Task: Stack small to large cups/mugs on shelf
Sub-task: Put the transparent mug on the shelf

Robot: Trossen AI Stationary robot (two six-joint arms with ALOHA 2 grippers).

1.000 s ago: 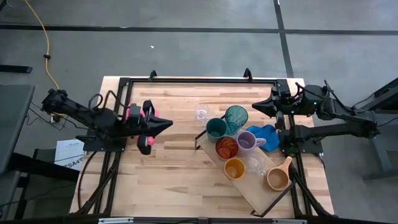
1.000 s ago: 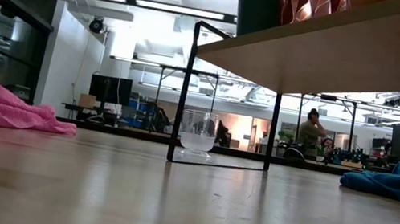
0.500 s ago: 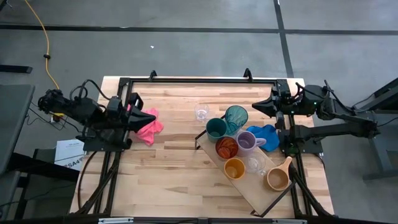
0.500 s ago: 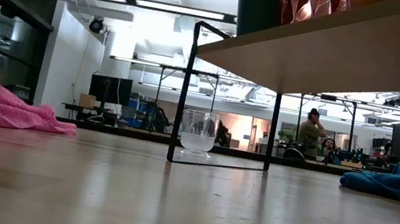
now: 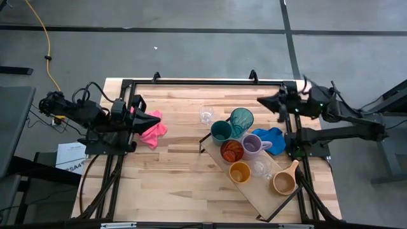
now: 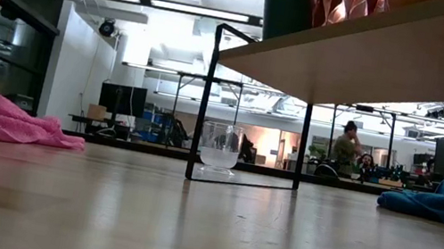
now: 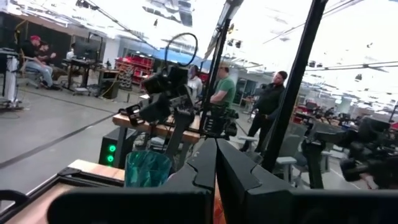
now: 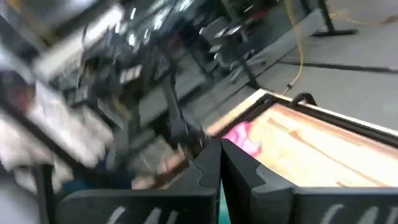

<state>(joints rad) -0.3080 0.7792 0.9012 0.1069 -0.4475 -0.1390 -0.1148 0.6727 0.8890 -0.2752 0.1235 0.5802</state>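
Observation:
The shelf, a light-wood board on a thin black frame, lies slantwise at the table's right middle. On it stand a green cup, an orange mug, a purple mug, a yellow mug, a clear glass and a tan mug. A teal tumbler stands at the shelf's far end. Another clear glass stands on the table. My left gripper is shut at the left edge, and my right gripper is shut at the far right; both hold nothing.
A pink cloth lies crumpled on the table under my left gripper's tip. A blue cloth lies beside the shelf on the right. In the low view the lone glass shows under the raised shelf. People stand in the room beyond.
My left gripper has drawn back toward the table's left edge and risen a little, uncovering the pink cloth, which has stayed where it was. My right gripper has rolled about its own axis without shifting place.

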